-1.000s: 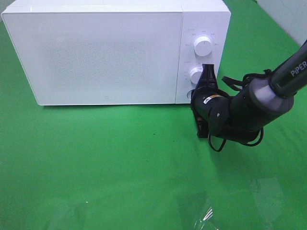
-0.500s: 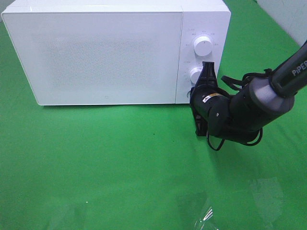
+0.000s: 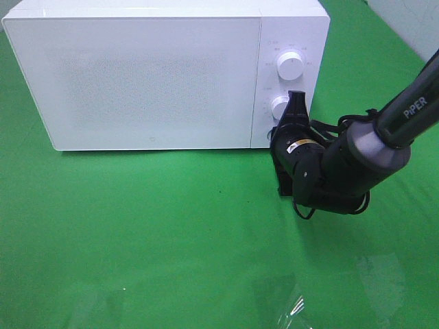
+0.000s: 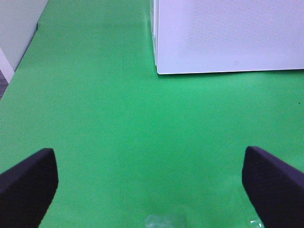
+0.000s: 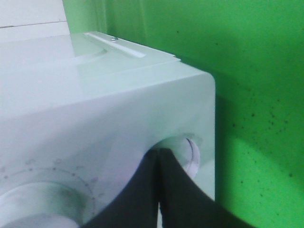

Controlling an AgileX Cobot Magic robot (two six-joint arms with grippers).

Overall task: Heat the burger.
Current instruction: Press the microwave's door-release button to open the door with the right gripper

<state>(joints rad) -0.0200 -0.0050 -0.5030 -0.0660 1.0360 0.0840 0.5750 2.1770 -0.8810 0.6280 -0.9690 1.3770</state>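
The burger is out of view. The white microwave (image 3: 151, 75) stands at the back with its door closed. My right gripper (image 3: 296, 97) is shut, its fingers pressed together with nothing between them, and its tip is at the round door button below the lower knob (image 3: 278, 107) on the control panel. The right wrist view shows the closed dark fingertips (image 5: 159, 156) right in front of that button. My left gripper (image 4: 151, 185) is open wide over bare green cloth, with the microwave's front corner (image 4: 159, 71) ahead of it. It does not show in the high view.
The upper knob (image 3: 290, 65) sits above the lower one on the panel. Green cloth (image 3: 151, 226) covers the table in front of the microwave. A crumpled clear plastic film (image 3: 295, 308) lies near the front edge.
The right arm's wrist and forearm have shifted slightly left and down. The fingertips have stayed at the door button below the lower knob. The microwave door is unchanged.
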